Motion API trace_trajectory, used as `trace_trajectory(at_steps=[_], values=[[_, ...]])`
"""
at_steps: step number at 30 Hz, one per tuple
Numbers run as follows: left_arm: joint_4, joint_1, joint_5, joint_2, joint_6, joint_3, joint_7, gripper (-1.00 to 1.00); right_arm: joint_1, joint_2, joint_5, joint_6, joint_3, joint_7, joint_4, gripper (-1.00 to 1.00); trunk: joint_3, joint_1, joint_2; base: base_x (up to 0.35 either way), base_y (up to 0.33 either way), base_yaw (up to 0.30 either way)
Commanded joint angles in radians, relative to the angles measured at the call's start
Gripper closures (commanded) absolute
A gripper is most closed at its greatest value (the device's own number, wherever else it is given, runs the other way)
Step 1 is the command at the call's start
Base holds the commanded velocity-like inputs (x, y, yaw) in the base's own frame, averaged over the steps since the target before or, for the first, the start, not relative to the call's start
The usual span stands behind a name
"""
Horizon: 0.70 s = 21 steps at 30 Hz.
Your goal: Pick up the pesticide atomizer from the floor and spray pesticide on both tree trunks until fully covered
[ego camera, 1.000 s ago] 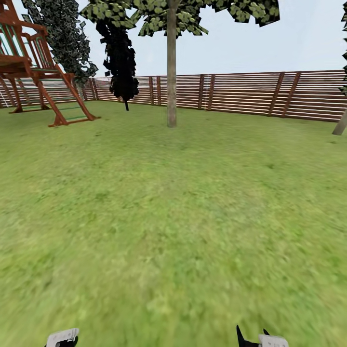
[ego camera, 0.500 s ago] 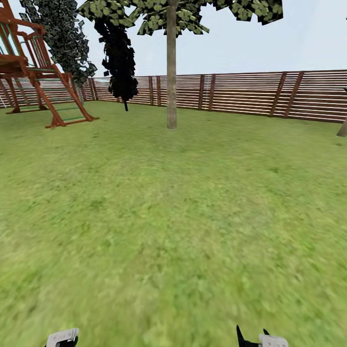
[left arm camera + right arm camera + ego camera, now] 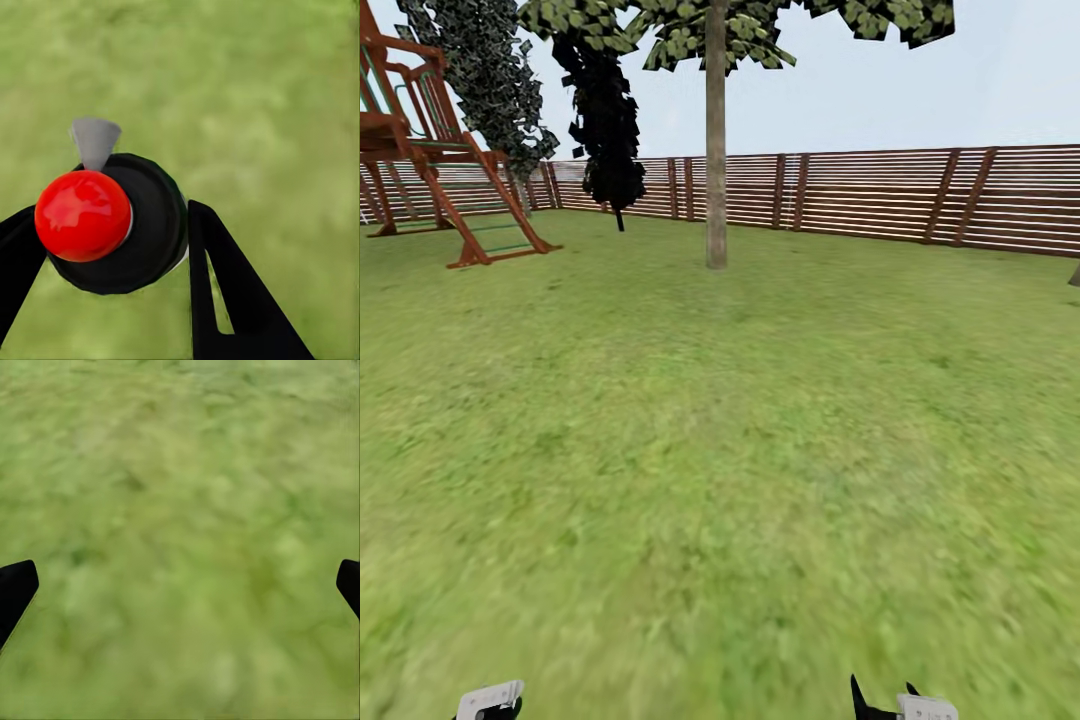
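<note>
1. Pesticide atomizer [image 3: 112, 225]: black body, red cap, grey nozzle; clamped between the left gripper [image 3: 105, 247] fingers, above grass.
2. Right gripper [image 3: 180, 585]: fingers spread wide, holding nothing, over lawn [image 3: 720, 450].
3. Tree trunk [image 3: 716, 180]: upright, far ahead, before the slatted fence [image 3: 880, 195].
4. Wooden play frame [image 3: 430, 150]: far left.

Wide grass [image 3: 740, 450] lies open ahead, with lots of room to move. One tree trunk [image 3: 716, 140] stands far off in the middle. A wooden play frame [image 3: 430, 150] stands far left. A fence [image 3: 880, 195] closes the back.
</note>
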Motion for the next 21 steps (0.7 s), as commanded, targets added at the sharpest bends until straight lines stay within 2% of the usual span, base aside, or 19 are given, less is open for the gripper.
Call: trace_trajectory(at_steps=[1,21], values=[[0.001,-0.001,-0.007,0.0,-0.003,0.009,-0.006,1.0,-0.001,0.0,-0.001,-0.003,-0.008,0.009,0.001,-1.0,-0.001,0.0,0.0,0.339,0.0,0.0],[0.001,-0.001,-0.007,0.0,-0.003,0.009,-0.006,1.0,-0.001,0.0,-0.001,-0.002,-0.008,0.009,0.001,-1.0,-0.001,0.0,0.0,0.339,0.0,0.0]])
